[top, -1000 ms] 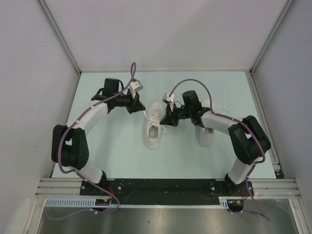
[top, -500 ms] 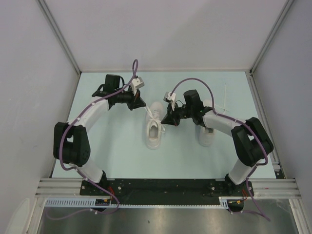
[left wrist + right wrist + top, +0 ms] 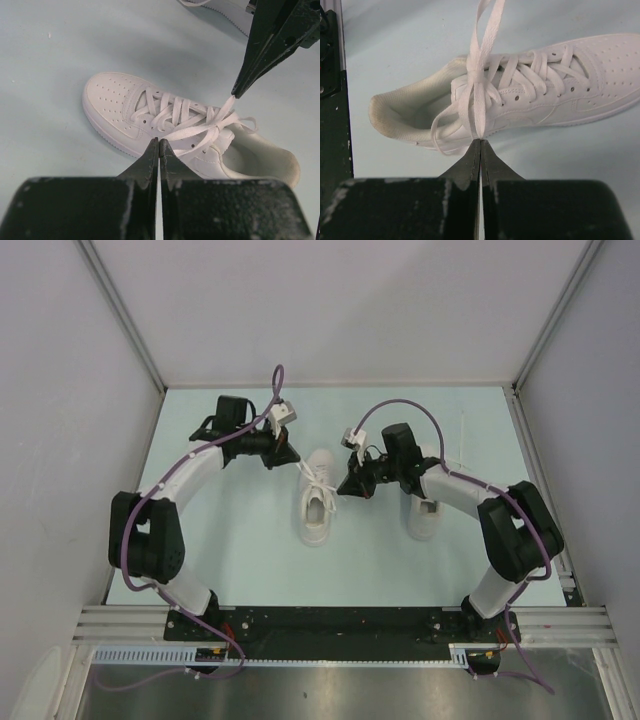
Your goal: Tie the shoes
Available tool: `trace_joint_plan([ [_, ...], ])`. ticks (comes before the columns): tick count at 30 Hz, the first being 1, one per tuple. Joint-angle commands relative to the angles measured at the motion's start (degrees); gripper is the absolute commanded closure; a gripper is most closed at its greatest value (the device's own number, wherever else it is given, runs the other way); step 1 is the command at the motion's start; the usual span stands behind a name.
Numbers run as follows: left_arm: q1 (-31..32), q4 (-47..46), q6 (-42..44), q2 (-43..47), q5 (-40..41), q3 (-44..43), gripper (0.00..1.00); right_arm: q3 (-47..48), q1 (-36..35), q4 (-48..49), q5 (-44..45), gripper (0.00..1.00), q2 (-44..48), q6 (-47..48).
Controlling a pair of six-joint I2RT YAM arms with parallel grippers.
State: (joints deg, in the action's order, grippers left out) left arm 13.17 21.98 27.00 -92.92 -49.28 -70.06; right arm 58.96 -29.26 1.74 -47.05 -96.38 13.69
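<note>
The two white shoes lie on the pale table. One shoe (image 3: 317, 508) (image 3: 165, 122) (image 3: 530, 95) lies between my grippers, toe to the far side. The other shoe (image 3: 424, 519) (image 3: 227, 7) is partly under my right arm. My left gripper (image 3: 291, 459) (image 3: 159, 142) is shut on a strand of the middle shoe's lace (image 3: 192, 131) that runs to the crossing over the tongue. My right gripper (image 3: 343, 487) (image 3: 480, 141) is shut on a lace loop (image 3: 476, 100) at the shoe's other side. In the left wrist view its fingertips (image 3: 239, 87) pinch that loop's end.
Grey walls close the table (image 3: 230, 550) on three sides, with metal rails (image 3: 540, 480) along the edges. A loose lace (image 3: 457, 452) from the right shoe trails toward the back right. Purple cables (image 3: 400, 408) arch over both wrists.
The right gripper has drawn slightly to the right; the left has hardly moved. The lace between them and the shoe is straighter. More of the right shoe shows.
</note>
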Motion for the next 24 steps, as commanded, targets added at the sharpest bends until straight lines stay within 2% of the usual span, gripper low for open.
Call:
trace_joint_plan([
  [1,0.9,-0.8,0.5,2.3,-3.1,-0.4,0.98,1.9,0.6,-5.2,-0.9,1.00,2.9,2.1],
  [4,2.0,2.4,3.0,1.7,-4.2,-1.3,0.97,1.9,0.6,-6.2,-0.8,1.00,3.0,2.7],
  [7,2.4,2.7,1.8,1.8,-4.4,-1.0,0.89,1.9,0.6,-6.3,-0.8,1.00,2.9,2.7],
  [10,1.3,-0.3,-3.9,3.4,-4.3,1.8,0.72,1.9,0.5,-5.8,-0.8,1.00,2.9,2.4],
  [12,-0.9,-7.1,-12.3,6.3,-4.4,4.8,0.60,1.9,0.4,-5.7,-0.9,1.00,2.9,2.3],
  [14,-3.5,-11.9,-21.1,9.8,-4.0,10.1,0.53,1.9,0.4,-5.8,-0.8,1.00,2.9,2.4],
  [15,-4.2,-15.1,-23.6,10.5,-3.7,11.6,0.51,1.9,0.4,-6.0,-0.8,1.00,2.9,2.5],
  [19,-5.4,-14.8,-28.1,13.6,-3.1,16.7,0.45,1.9,0.4,-7.4,-0.7,1.00,3.1,3.2],
  [24,-5.4,-13.5,-27.4,14.7,-4.2,18.9,0.44,1.9,0.9,-10.1,-0.4,1.00,3.5,4.4],
])
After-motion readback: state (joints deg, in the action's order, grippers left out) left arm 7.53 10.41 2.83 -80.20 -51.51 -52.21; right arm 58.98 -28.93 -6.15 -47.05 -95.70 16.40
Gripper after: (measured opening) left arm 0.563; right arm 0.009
